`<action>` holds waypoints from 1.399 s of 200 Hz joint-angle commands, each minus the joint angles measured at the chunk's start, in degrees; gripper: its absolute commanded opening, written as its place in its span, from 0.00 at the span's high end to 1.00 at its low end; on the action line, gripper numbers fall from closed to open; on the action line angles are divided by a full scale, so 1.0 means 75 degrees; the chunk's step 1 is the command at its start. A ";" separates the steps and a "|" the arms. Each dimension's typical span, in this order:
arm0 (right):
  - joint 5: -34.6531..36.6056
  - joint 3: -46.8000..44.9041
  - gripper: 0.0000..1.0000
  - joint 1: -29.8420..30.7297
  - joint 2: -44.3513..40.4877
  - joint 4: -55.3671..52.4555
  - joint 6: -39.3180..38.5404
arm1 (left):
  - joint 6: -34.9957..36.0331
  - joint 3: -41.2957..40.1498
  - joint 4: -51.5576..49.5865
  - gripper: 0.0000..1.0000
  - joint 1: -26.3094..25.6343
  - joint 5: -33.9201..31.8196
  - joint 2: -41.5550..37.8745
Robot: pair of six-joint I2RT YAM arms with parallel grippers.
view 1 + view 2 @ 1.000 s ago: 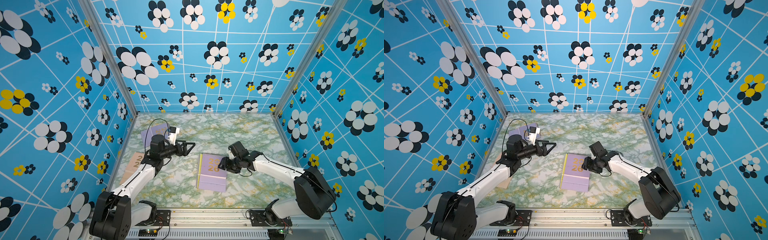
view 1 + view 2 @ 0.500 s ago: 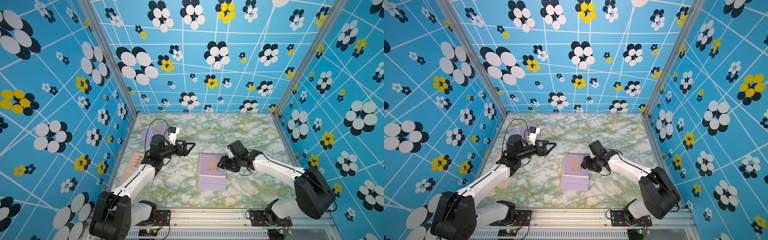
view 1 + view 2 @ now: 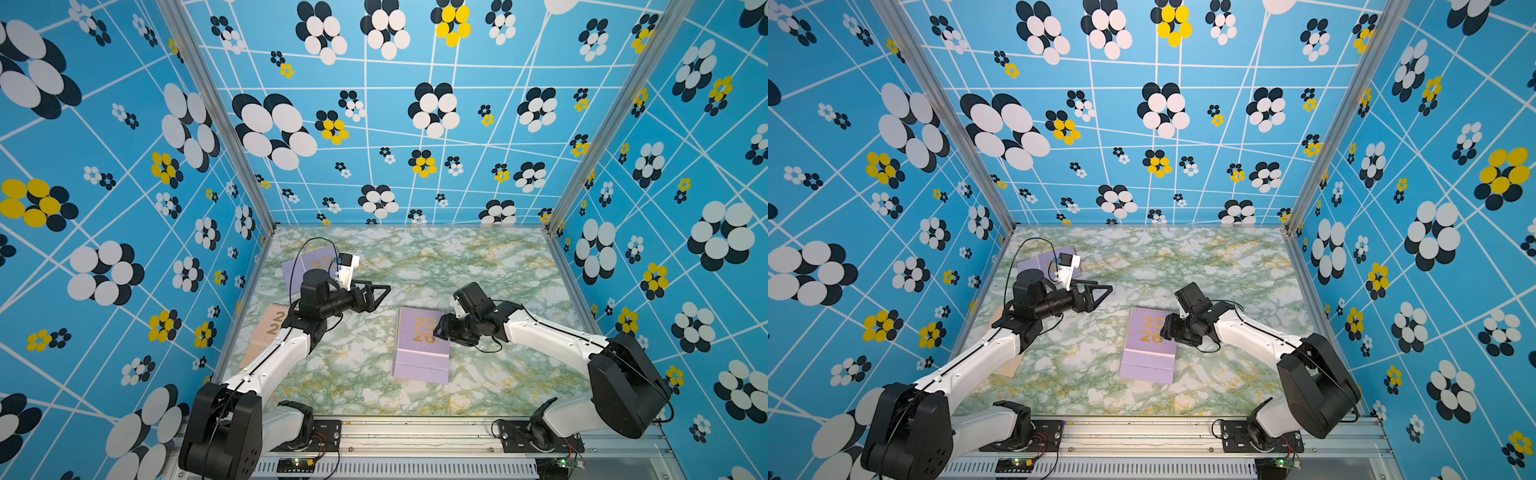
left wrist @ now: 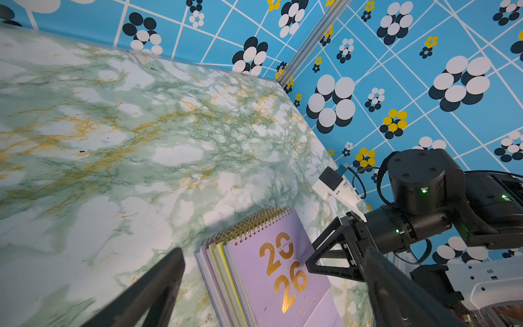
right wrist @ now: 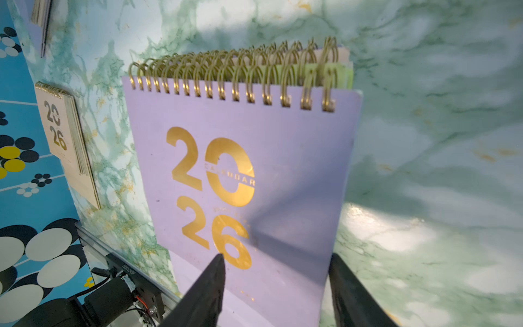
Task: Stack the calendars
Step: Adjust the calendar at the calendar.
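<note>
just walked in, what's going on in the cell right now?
Calendar stacking, partway through. A pile topped by a lavender calendar lies mid-way across the table, with a yellow-green one showing beneath. The right gripper is down at the pile's right edge, jaws open, one finger over the cover and one off its side, holding nothing. The left gripper hovers open and empty. Not yet stacked: a peach calendar by the left wall and a second lavender calendar behind the left arm.

6 calendars (image 3: 417, 332): 3 lavender, 2 peach, 1 yellow-green.

The left arm (image 3: 282, 357) half-hides the peach calendar (image 3: 266, 334).
</note>
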 commanded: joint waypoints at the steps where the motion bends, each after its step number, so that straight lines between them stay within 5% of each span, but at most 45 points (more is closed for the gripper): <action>1: 0.0143 -0.0056 0.40 0.0105 0.0037 -0.0167 0.0110 | 0.0168 0.0194 -0.0037 0.00 -0.0073 0.0118 0.0045; 280: 0.0518 0.0801 0.40 0.0133 0.0556 -0.0593 -0.0370 | 0.0151 0.0218 0.0006 0.01 -0.0070 0.0170 0.0123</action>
